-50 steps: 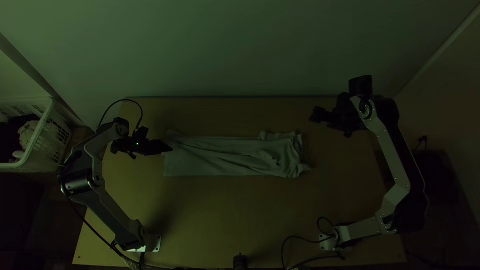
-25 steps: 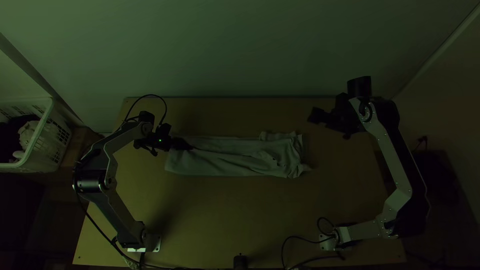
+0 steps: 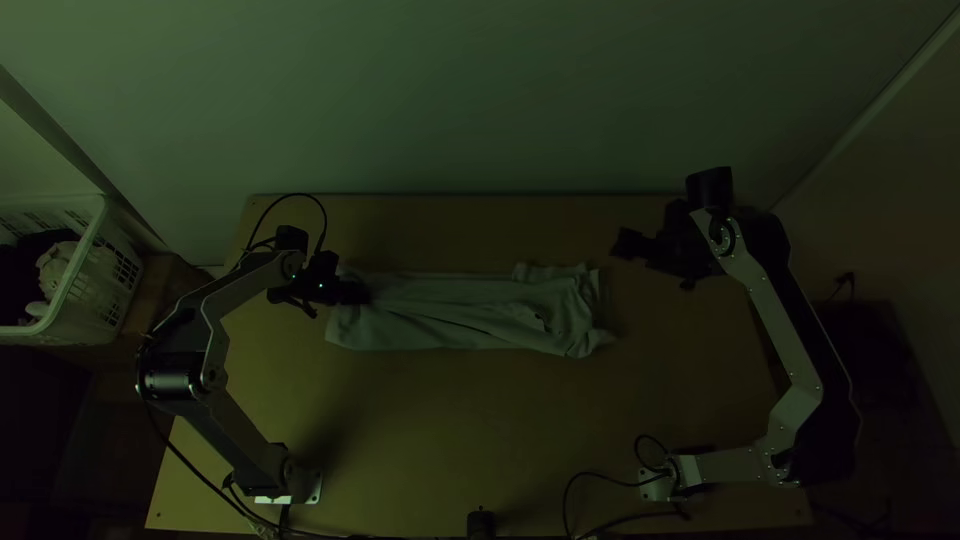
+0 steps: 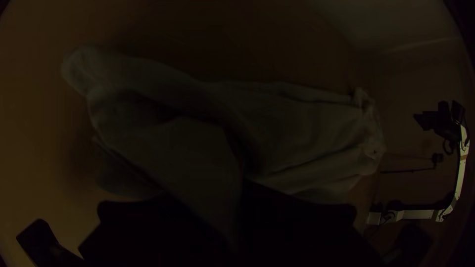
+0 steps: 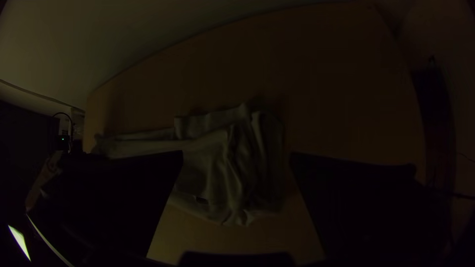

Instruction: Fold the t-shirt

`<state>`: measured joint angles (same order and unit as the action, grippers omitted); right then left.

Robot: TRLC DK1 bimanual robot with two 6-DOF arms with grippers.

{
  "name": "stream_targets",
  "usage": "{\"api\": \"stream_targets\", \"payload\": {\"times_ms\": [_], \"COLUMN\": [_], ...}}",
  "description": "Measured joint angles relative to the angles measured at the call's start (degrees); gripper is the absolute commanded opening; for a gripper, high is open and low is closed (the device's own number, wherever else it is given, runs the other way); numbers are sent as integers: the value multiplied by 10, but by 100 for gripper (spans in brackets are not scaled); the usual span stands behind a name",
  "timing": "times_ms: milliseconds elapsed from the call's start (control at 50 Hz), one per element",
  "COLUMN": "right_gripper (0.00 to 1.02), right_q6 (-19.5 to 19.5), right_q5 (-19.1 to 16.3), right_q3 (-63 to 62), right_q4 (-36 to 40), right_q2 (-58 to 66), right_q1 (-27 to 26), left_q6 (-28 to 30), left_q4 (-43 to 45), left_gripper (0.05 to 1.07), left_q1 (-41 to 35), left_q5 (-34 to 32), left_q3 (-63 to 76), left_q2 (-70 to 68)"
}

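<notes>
Basket (image 3: 80,322) holds pale cloth (image 3: 56,268) and dark cloth (image 3: 14,282).

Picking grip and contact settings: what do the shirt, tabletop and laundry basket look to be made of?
T-shirt: soft matte knit, probably cotton or a blend; loose creases and rumpled folds.
Tabletop: wood or wood-look board, smooth and flat; plain light tan.
Basket: likely moulded plastic; white, regular slots in its wall.
</notes>
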<state>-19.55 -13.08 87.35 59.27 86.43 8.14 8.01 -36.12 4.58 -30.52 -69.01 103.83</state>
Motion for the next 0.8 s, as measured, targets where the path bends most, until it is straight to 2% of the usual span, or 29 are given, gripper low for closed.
{"api": "stream_targets", "payload": {"times_ms": [240, 480, 620, 800], "right_gripper": [98, 98, 98, 98], "right_q6": [0, 0, 0, 0], "right_q5": [1, 2, 2, 2], "right_q3": [-40, -76, -90, -97], "right_q4": [-54, -99, -107, -110], "right_q2": [-21, -29, -34, -46], "right_q1": [0, -12, -17, -24], "left_q6": [74, 136, 155, 161], "left_q4": [-54, -124, -177, -200], "left_gripper": [8, 8, 8, 8], "left_q1": [132, 224, 253, 249], "left_q5": [51, 92, 132, 177], "left_q3": [-6, -50, -102, -137], "left_q2": [-18, -20, -23, -75]}}
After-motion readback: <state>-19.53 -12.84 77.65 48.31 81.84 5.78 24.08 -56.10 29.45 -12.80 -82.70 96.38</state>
